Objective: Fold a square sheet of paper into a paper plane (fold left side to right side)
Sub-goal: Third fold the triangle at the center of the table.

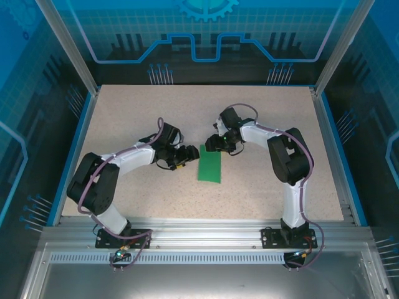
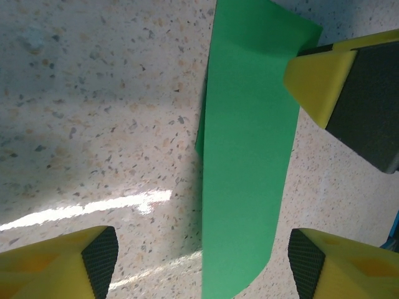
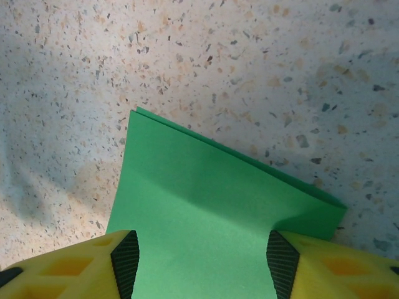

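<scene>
- The left gripper (image 2: 202, 258) stood wide open, holding nothing. The folded green sheet (image 2: 249, 156) lay flat between and ahead of its fingertips.
- The right gripper (image 3: 199, 261) was also spread, with its tips over the sheet's nearest end.
- Risk: the layers looked slightly offset, so a sideways nudge could have skewed the crease.

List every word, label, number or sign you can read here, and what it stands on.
No readable text anywhere.
Paper: plain green, unmarked.
Back wall: a gear emblem and circuit-style lines, no letters or numbers.
Table: speckled surface, nothing printed.
</scene>
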### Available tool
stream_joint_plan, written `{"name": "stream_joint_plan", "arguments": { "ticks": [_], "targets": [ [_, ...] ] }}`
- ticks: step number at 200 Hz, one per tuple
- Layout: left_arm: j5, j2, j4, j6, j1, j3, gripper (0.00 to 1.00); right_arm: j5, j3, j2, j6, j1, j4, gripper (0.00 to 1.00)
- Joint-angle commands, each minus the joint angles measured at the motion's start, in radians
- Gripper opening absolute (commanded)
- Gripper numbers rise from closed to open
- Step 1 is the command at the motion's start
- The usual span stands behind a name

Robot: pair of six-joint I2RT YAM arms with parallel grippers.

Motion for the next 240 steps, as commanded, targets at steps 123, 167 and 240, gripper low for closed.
{"name": "stream_joint_plan", "arguments": {
  "ticks": [123,167,240],
  "targets": [
    [0.167,0.198,0.107,-0.095,-0.022,0.103,0.71,-0.016,-0.015,0.016,-0.016,-0.007,-0.006,0.59],
    [0.199,0.237,0.143,-0.117,-0.023,0.102,0.66,-0.022,-0.012,0.018,-0.015,-0.007,-0.006,0.59],
    [0.252,0.28,0.237,-0.173,-0.026,0.088,0.59,-0.034,-0.01,0.022,-0.009,-0.007,0.0,0.59]
  ]
}}
